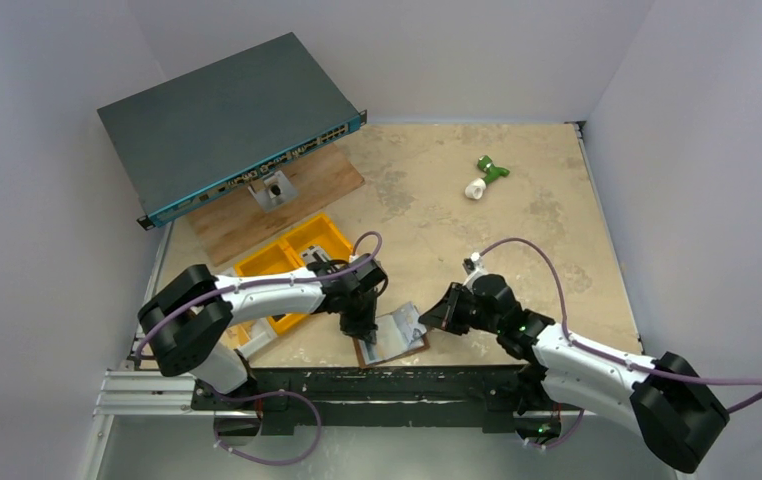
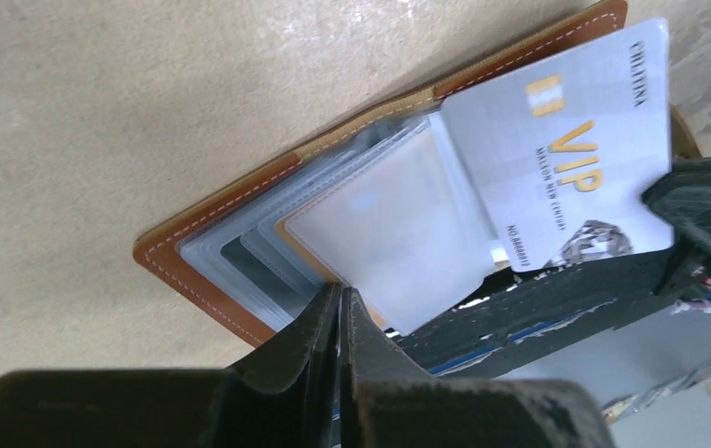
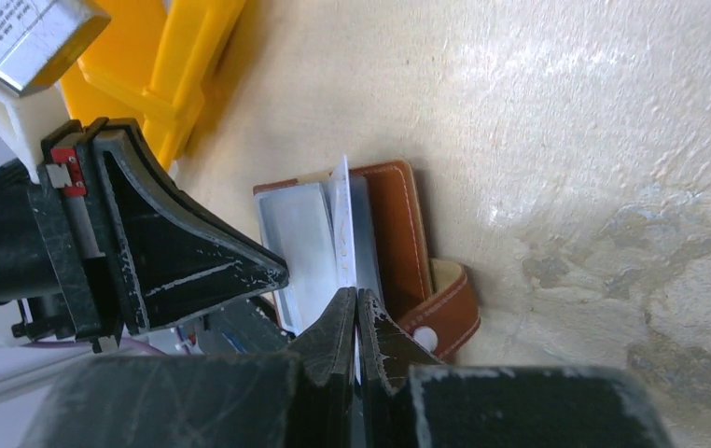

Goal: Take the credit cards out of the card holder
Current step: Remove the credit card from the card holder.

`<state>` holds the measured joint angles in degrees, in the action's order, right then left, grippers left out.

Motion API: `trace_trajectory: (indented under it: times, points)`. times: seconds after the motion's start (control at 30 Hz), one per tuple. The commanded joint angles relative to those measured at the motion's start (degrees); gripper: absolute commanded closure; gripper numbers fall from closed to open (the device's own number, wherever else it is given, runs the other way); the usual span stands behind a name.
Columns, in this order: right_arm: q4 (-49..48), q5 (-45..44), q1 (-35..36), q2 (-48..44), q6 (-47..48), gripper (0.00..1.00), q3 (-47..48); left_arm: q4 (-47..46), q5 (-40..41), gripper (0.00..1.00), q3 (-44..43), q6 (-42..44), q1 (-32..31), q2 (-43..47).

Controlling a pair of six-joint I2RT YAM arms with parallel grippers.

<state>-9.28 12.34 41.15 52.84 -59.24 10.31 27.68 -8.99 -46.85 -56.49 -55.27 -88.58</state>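
At near edge, L gripper (image 2: 341, 301), jaws together, tips on wallet (image 2: 204, 266); R gripper (image 3: 356, 299) pinches card (image 2: 557, 140).

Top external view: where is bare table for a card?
Bare: the table's middle, between yellow bin and green-and-white object. Crowded: the near edge, where left end effector and right end effector meet at the card holder.

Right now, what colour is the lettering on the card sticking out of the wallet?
Gold on a pale grey card, clearest in the left wrist view.
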Motion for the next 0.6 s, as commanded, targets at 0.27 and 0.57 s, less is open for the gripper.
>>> trace_trajectory:
  times: [0.27,0.57]
  points:
    - [5.1,1.4,-2.1,-1.4,0.0,1.0,7.1,9.7,4.3,0.52,-5.8,6.1,1.6,10.1]
    - [4.4,5.6,-3.8,-2.4,-4.2,1.0,11.6,-8.5,-11.2,0.25,1.9,2.3,9.7,19.8]
